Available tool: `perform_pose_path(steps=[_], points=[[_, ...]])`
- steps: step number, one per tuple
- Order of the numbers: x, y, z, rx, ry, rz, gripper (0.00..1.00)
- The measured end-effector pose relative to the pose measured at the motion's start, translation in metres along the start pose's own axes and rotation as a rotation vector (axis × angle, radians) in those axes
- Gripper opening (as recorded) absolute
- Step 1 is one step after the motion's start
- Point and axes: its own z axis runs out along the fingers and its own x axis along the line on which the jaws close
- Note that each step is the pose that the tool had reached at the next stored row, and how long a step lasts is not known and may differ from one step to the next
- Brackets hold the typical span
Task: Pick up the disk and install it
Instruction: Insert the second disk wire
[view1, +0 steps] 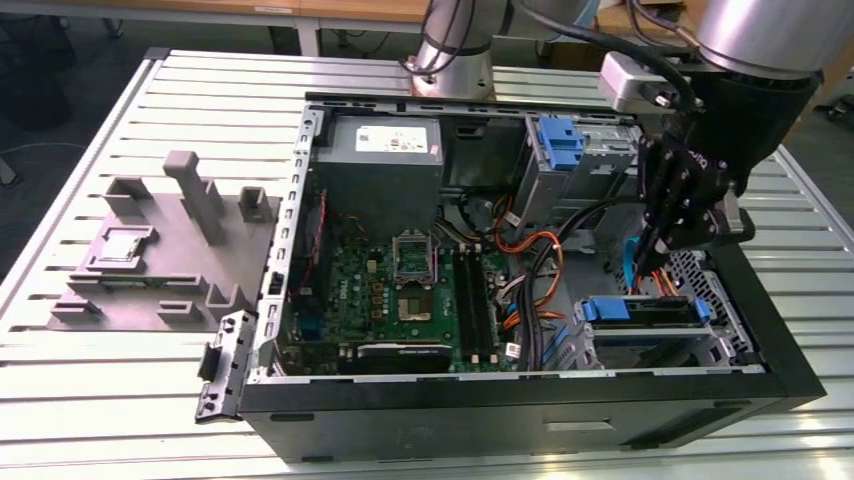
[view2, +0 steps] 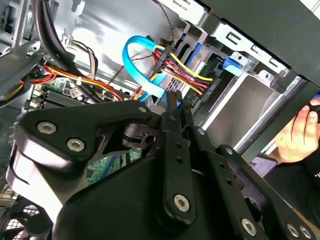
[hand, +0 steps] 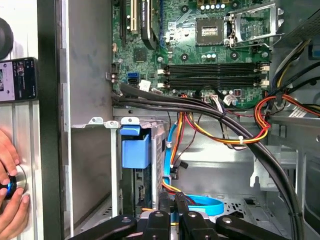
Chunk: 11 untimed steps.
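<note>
In the exterior view, the gripper (view1: 651, 265) hangs inside the open computer case (view1: 534, 410), just above the disk (view1: 643, 311), which sits in its drive cage. In both wrist views, the jaws look pressed together, gripping something thin.

Bundled cables (hand: 210, 112) cross the case (view1: 787, 370) beside the drive cage (view1: 654, 330), crowding the hand (view1: 663, 262).

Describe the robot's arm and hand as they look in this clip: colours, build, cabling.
The arm has silver-grey tube sections with a black lower part that bears white lettering. Black cables run along it past a light grey box. The hand is black, built of flat linked bars joined by silver screws, with narrow black fingers seen in both wrist views.
</note>
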Motion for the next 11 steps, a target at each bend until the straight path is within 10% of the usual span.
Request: perform_pose_path(steps=[8, 11], points=[[0.0014, 0.0047, 0.0002, 0.0105, -0.0007, 0.0, 0.16], [0.0049, 0.0048, 0.0012, 0.0109, -0.014, 0.001, 0.16]])
